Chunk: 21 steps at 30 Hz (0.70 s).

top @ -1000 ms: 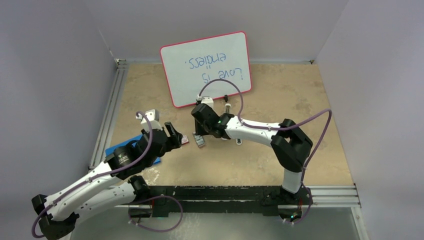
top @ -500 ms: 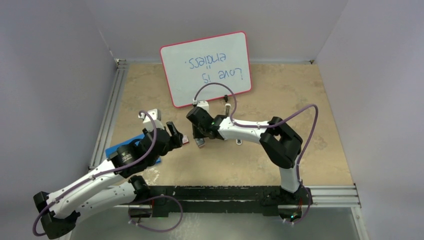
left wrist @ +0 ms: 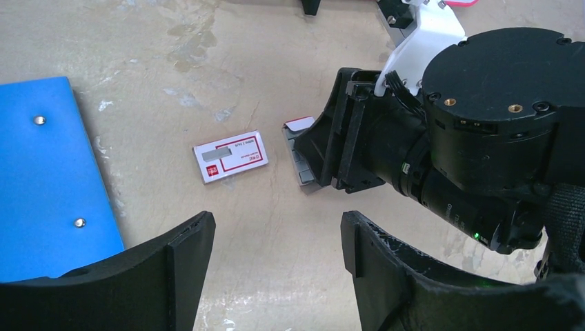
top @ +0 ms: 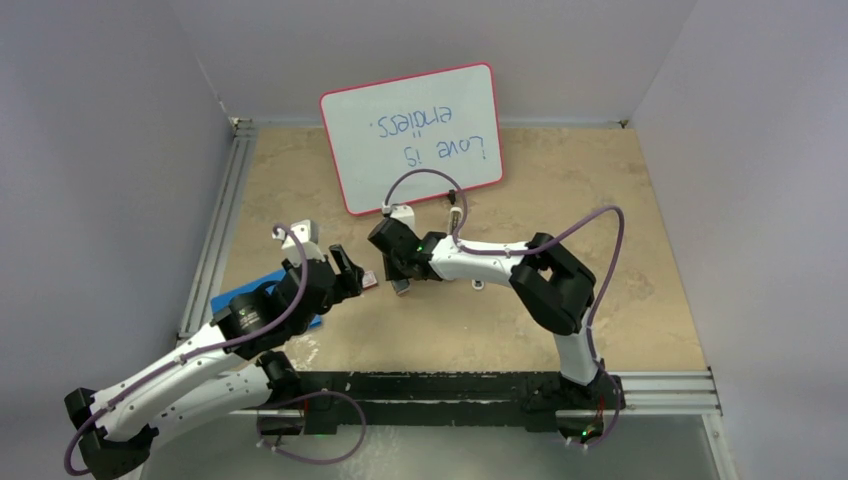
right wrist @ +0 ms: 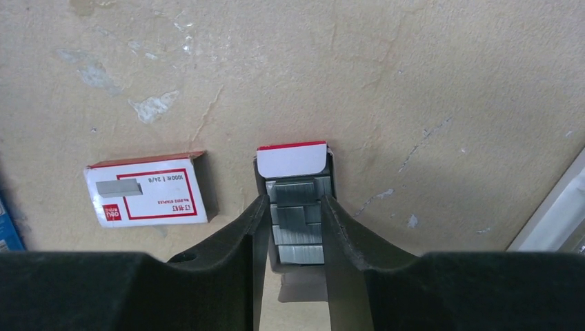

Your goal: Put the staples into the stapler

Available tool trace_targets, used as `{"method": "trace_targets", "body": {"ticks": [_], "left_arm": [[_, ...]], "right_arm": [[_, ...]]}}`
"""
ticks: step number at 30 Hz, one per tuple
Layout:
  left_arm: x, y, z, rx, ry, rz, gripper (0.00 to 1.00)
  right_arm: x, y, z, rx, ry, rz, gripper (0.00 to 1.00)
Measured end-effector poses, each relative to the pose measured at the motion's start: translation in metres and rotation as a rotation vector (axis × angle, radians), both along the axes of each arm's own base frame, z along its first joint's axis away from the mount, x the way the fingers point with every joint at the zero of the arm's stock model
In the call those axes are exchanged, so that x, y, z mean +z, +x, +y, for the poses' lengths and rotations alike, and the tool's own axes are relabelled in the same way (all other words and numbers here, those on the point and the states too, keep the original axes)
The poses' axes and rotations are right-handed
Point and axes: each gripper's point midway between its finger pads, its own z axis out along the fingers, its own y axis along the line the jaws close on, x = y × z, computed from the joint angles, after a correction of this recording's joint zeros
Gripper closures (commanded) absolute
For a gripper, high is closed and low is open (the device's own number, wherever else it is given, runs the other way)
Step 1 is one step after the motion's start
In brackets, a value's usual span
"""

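Observation:
The staples (right wrist: 296, 221) lie as silvery strips in a grey tray (left wrist: 301, 165) with a red-edged white flap. My right gripper (right wrist: 294, 200) reaches down over the tray, and its fingers are still open over the strips, which still rest in the tray (top: 400, 287). The red box (right wrist: 146, 193) lies just left of the tray, label up (left wrist: 230, 156). My left gripper (left wrist: 276, 227) hovers open near the box, with nothing between its fingers (top: 350, 268). A slim white edge (right wrist: 552, 221) at the right border may be the stapler, mostly hidden under my right forearm (top: 478, 284).
A blue pad (top: 232, 300) lies under my left arm near the aluminium rail (top: 215, 240). A pink-framed whiteboard (top: 412, 135) leans at the back. A small white object with a dark tip (top: 456, 213) stands just in front of it.
My right arm has lowered, its elbow and wrist shifting left, while its fingers stay at the tray. The left arm has hardly moved.

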Motion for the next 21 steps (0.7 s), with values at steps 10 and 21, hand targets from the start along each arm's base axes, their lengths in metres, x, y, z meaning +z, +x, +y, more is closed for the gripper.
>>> {"method": "trace_targets", "body": {"ticks": [10, 21], "left_arm": [[0.0032, -0.0007, 0.0018, 0.003, -0.012, -0.012, 0.32], [0.0092, -0.0017, 0.0042, 0.006, -0.034, -0.031, 0.32]], "right_arm": [[-0.0007, 0.0029, -0.0005, -0.009, -0.015, -0.009, 0.64], [-0.0056, 0.0070, 0.0038, -0.016, -0.031, -0.021, 0.64]]}}
